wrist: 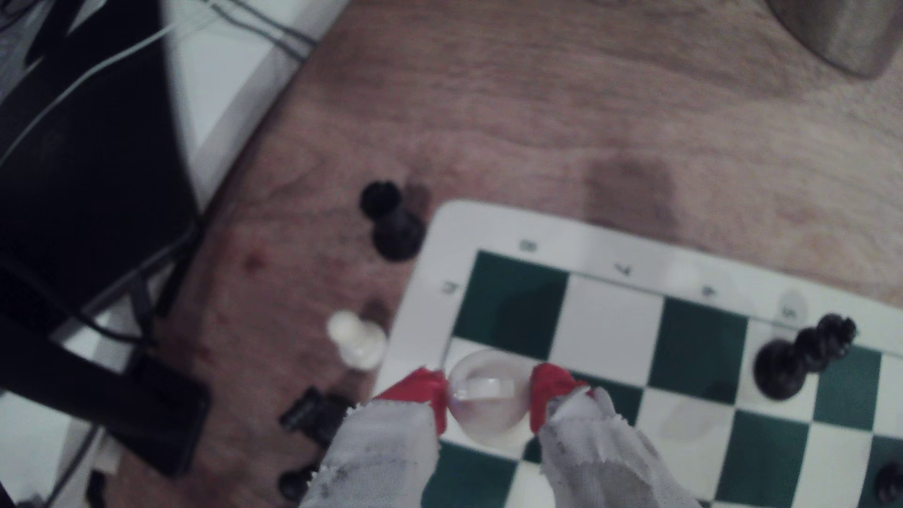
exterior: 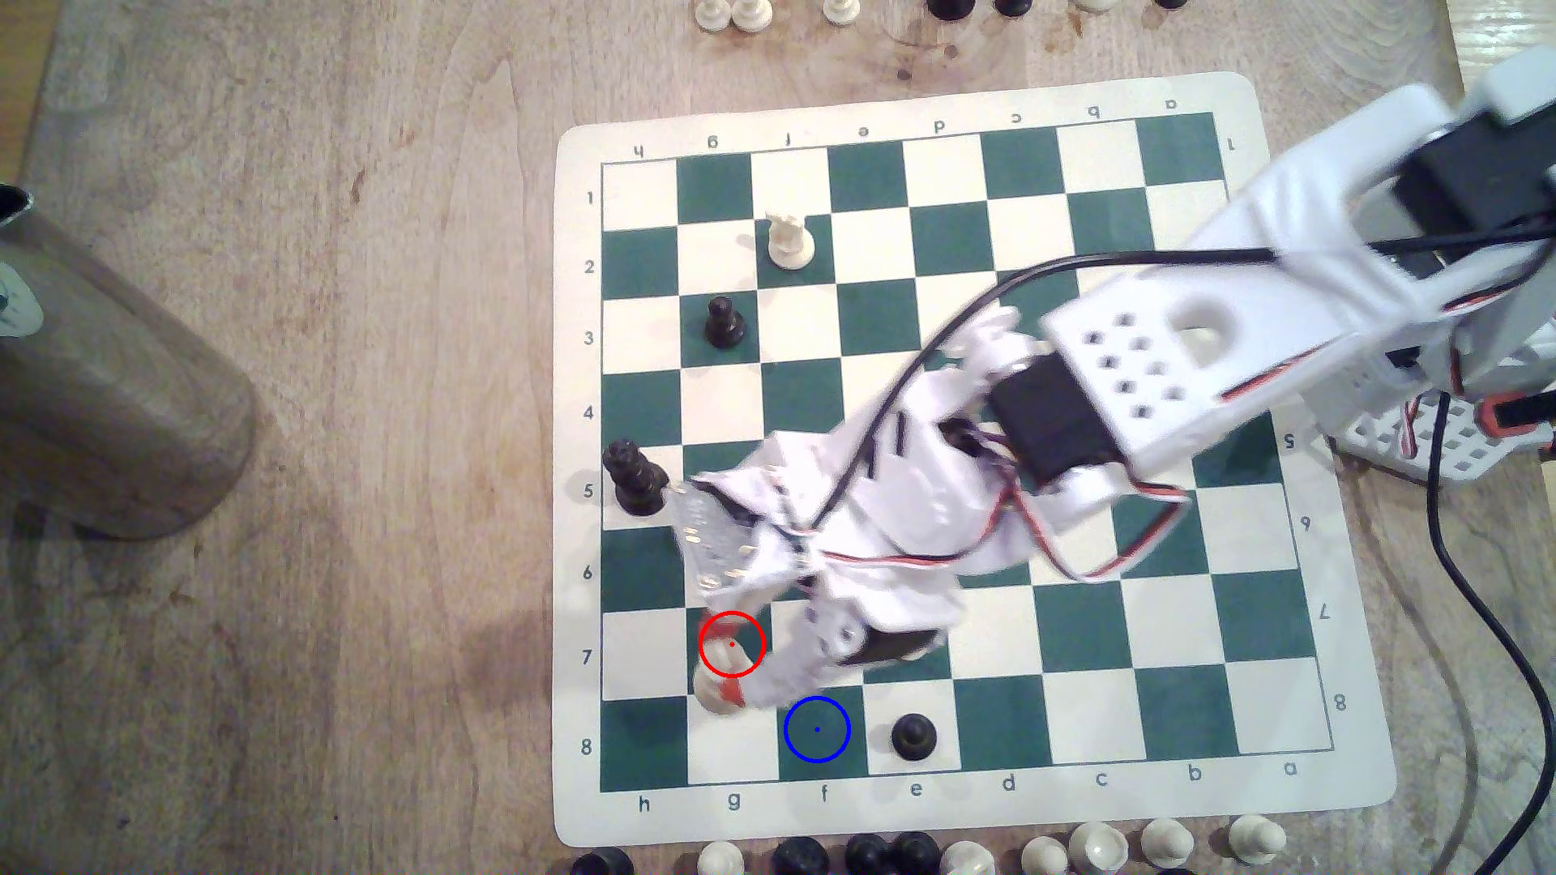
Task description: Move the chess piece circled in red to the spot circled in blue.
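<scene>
Wrist view: we are seeing our end effector (wrist: pixel 488 398) grasping the chess piece (wrist: pixel 488 405), its two red-tipped fingers (wrist: pixel 547 386) pressing on either side of the cream body. The piece is hanging near the corner of the board (wrist: pixel 611 254), with its base clear of the board. In the exterior view we are finding the piece (exterior: pixel 714 692) at the lower edge of the red ring (exterior: pixel 732 644), around the line between rows 7 and 8 in the g column, with our end effector (exterior: pixel 741 686) holding it from the exterior view's right. The spot (exterior: pixel 817 729) is lying just beside it, toward the exterior view's right, and a black pawn (exterior: pixel 913 736) is standing one square further along. The board is resting on a wooden worktop (exterior: pixel 337 421).
</scene>
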